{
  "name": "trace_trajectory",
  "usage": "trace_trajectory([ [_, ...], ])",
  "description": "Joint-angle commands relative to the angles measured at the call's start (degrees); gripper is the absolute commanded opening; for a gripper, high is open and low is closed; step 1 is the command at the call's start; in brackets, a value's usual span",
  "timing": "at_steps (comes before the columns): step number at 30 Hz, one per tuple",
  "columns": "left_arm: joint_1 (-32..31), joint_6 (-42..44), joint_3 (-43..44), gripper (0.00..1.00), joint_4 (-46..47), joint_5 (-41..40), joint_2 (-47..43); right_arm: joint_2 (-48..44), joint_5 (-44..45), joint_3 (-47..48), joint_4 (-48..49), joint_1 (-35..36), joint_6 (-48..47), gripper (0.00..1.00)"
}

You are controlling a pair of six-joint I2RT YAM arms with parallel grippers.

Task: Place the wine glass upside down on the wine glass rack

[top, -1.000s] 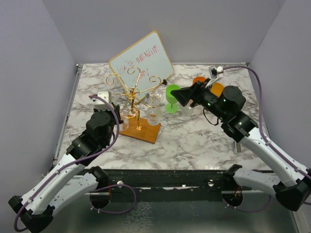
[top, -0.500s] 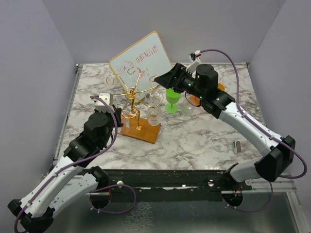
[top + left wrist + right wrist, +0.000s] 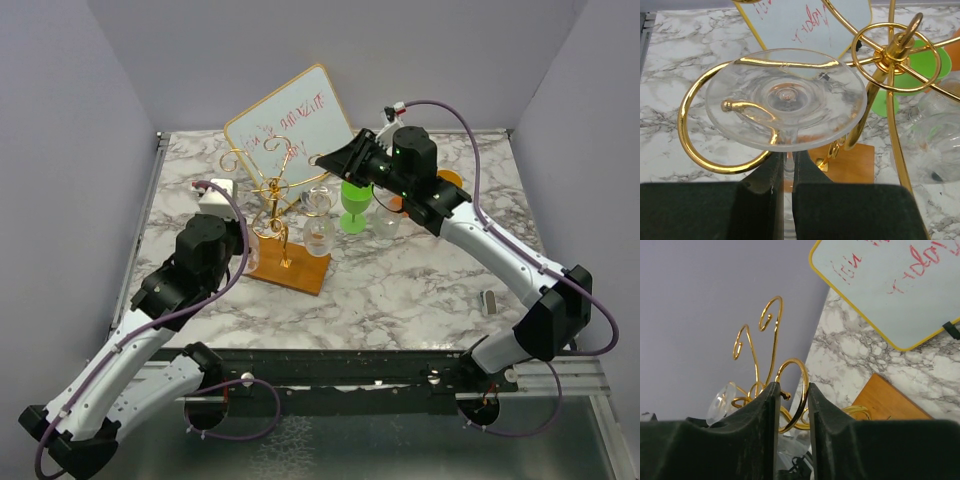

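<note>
The wine glass rack (image 3: 281, 196) is a gold wire stand on a wooden base (image 3: 302, 272), left of the table's middle. My left gripper (image 3: 785, 158) is shut on the stem of a clear wine glass (image 3: 807, 102) held upside down. Its round foot lies on top of a gold spiral arm (image 3: 689, 127), and the stem runs down through the curl. From above, the left gripper (image 3: 244, 254) is at the rack's left side. My right gripper (image 3: 322, 160) reaches the rack's upper right. Its fingers (image 3: 791, 388) are still closing around a gold curl (image 3: 803, 374).
One clear glass hangs bowl down on the rack's right side. A green glass (image 3: 354, 205), a clear glass (image 3: 385, 226) and an orange one (image 3: 446, 180) stand to the right. A tilted whiteboard (image 3: 290, 125) stands behind the rack.
My right arm swung left from the coloured glasses to the rack's upper right, and its jaws narrowed around a gold curl. The left gripper shifted slightly, still holding the glass.
</note>
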Motion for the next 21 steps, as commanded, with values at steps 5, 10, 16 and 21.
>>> trace_trajectory([
  [5, 4.55, -0.91, 2.7, 0.0, -2.02, 2.6, 0.06, 1.17, 0.28, -1.14, 1.18, -1.16, 1.3, 0.09],
  [10, 4.78, -1.07, 0.93, 0.0, -0.81, 2.72, -3.14, 0.11, -0.26, -2.47, 2.43, -1.16, 0.88, 0.01],
  [16, 4.82, -1.31, -4.68, 0.0, 4.42, 2.42, -9.44, -0.92, -0.32, -3.89, 2.44, -1.16, 0.61, 0.01],
  [21, 4.8, -0.9, -7.32, 0.0, 6.03, 0.56, -12.56, -1.51, -0.33, -4.49, 2.51, -1.16, 0.59, 0.01],
])
